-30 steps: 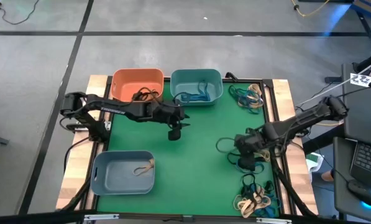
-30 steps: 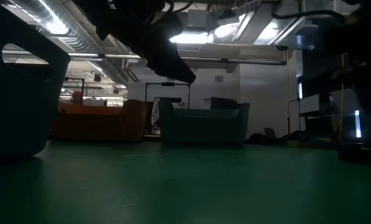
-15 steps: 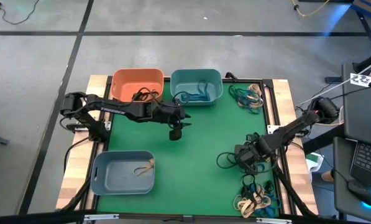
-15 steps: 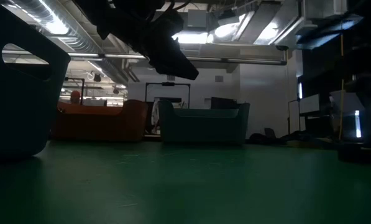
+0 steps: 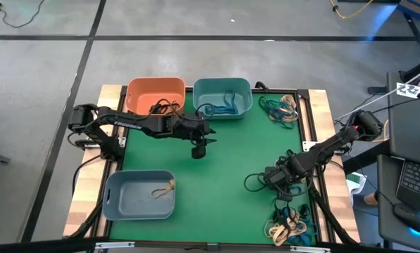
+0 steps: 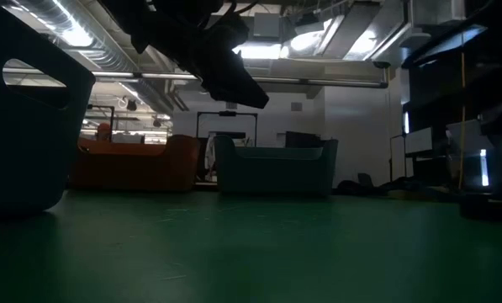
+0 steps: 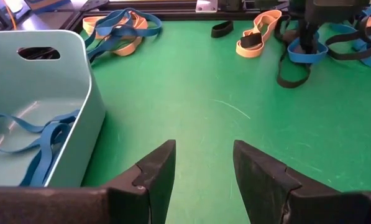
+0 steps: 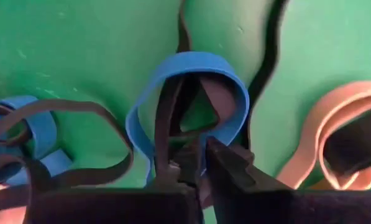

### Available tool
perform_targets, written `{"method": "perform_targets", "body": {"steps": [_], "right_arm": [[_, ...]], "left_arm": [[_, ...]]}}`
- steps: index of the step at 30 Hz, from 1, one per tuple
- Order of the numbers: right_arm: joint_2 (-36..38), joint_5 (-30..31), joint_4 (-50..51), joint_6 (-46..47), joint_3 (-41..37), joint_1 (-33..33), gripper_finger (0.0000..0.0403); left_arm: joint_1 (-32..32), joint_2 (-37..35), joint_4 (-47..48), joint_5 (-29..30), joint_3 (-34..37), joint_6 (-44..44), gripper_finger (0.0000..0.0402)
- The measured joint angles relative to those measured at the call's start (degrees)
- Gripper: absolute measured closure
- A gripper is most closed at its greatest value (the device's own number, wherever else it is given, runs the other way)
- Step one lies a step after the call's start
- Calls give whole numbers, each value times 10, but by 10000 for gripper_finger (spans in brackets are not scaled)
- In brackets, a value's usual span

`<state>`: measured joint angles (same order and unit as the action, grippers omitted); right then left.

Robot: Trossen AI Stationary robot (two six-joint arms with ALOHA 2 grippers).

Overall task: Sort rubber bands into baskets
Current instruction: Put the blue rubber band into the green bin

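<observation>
Right gripper down on mat among near-right rubber band pile, fingers pinched narrow on blue band; loop extends straight ahead of fingertips. Teal basket far across mat. Left gripper spread, empty, beside teal basket.

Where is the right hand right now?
In the high view the right hand is low over the green mat near its right edge, just above the lower-right pile of rubber bands; its wrist view shows it closing around a blue band.
</observation>
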<state>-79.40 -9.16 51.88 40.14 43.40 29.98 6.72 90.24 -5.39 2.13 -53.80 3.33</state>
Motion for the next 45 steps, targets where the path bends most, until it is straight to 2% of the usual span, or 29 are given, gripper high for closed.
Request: {"method": "perform_targets", "body": {"steps": [5,10,14,17,21,26,28,32,35,41,45], "right_arm": [[0,10,7,61,0,0,355],[0,-5,7,79,0,0,322],[0,-2,4,74,0,0,297],[0,22,5,43,0,0,292],[0,36,9,27,0,0,319],[0,36,8,20,0,0,390],[0,35,2,29,0,0,395],[0,27,1,59,0,0,374],[0,44,2,103,0,0,355],[0,1,-6,108,0,0,290],[0,17,-10,91,-2,0,259]], "left_arm": [[0,0,0,0,0,0,243],[0,0,0,0,0,0,243],[0,0,0,0,0,0,243],[0,0,0,0,0,0,243],[0,0,0,0,0,2,243],[0,0,0,0,0,2,243],[0,0,0,0,0,2,243],[0,0,2,0,0,2,243],[0,0,4,0,0,2,243],[0,0,5,0,0,3,243],[0,0,5,0,0,3,243]]}}
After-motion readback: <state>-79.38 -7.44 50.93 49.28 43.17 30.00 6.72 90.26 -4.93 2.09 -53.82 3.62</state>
